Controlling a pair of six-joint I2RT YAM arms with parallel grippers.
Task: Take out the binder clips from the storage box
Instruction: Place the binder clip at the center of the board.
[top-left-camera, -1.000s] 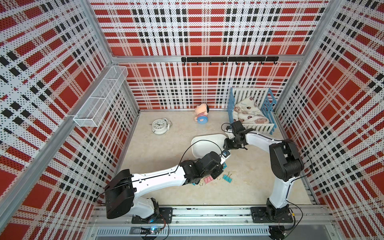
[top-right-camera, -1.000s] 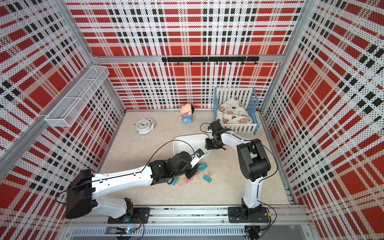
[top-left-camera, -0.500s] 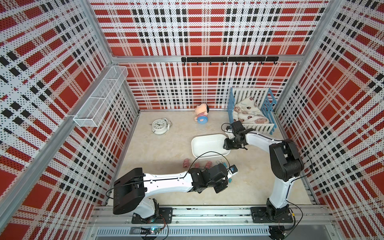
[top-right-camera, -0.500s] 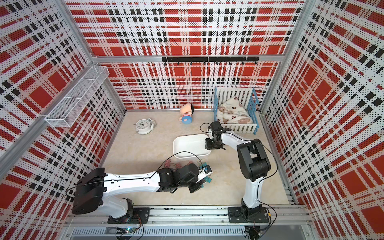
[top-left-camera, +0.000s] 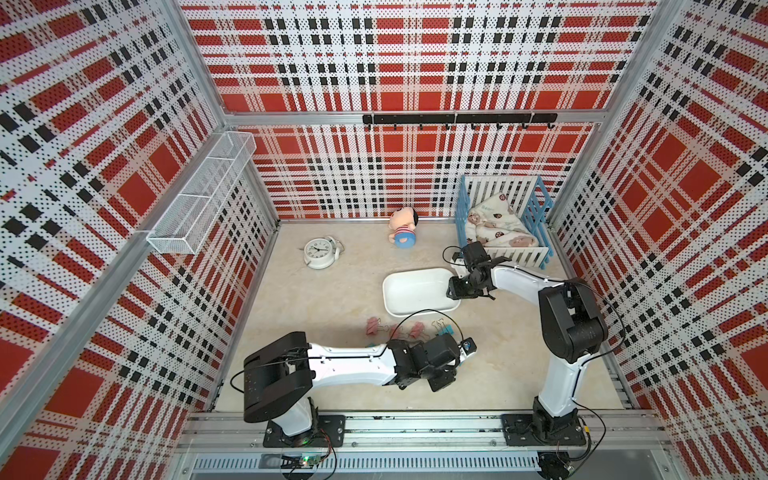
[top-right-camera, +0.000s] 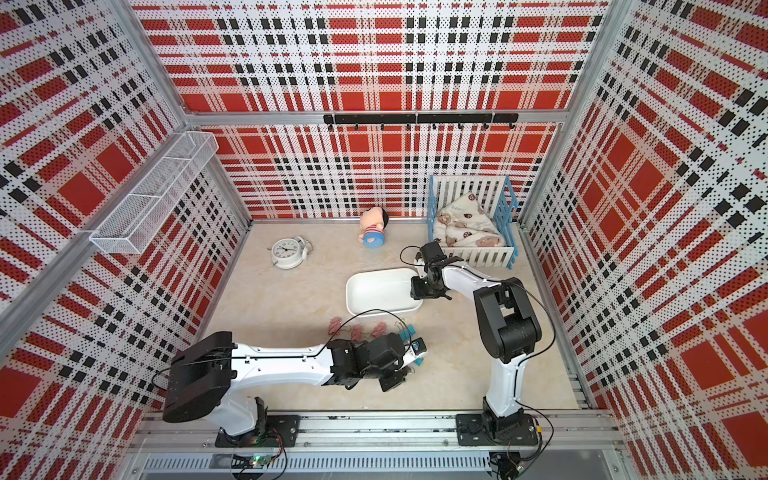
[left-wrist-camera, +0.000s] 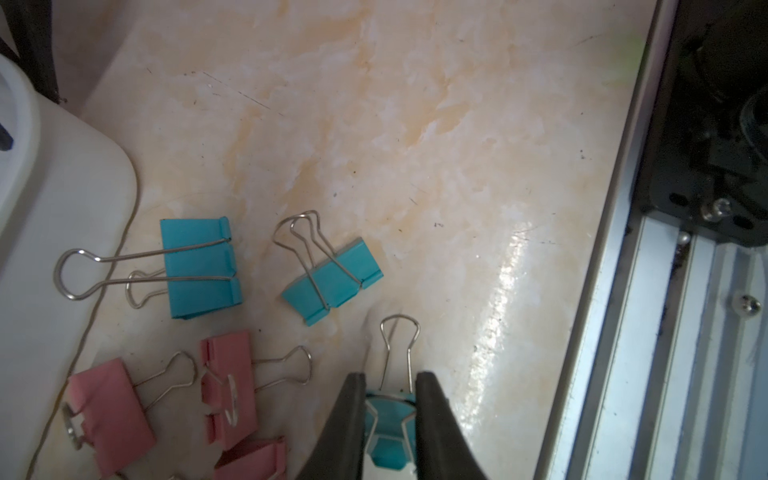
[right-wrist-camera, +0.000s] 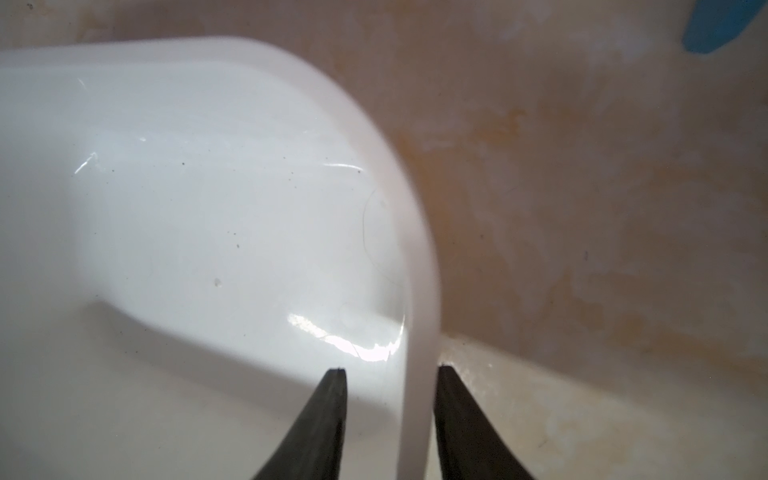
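The left gripper (left-wrist-camera: 390, 374) is clamped on a teal binder clip (left-wrist-camera: 388, 436), low over the table (left-wrist-camera: 415, 124) near its front edge. The clip's long axis runs along the fingers (left-wrist-camera: 349, 415), with the wire loop (left-wrist-camera: 399, 317) toward the right edge. The other binder clips (left-wrist-camera: 199, 266) lie beside the empty storage box (top-left-camera: 415, 291). The right gripper (right-wrist-camera: 389, 370) straddles its wall; it is not clamped. I fear the held clip may twist out and land on its neighbours

Robot lab test cell: perforated plaid walls (top-left-camera: 395, 54), aluminium framing (top-left-camera: 291, 119), extrusion rail (top-left-camera: 415, 428), toy crib (top-left-camera: 515, 253) and alarm clock (top-left-camera: 318, 252) props.
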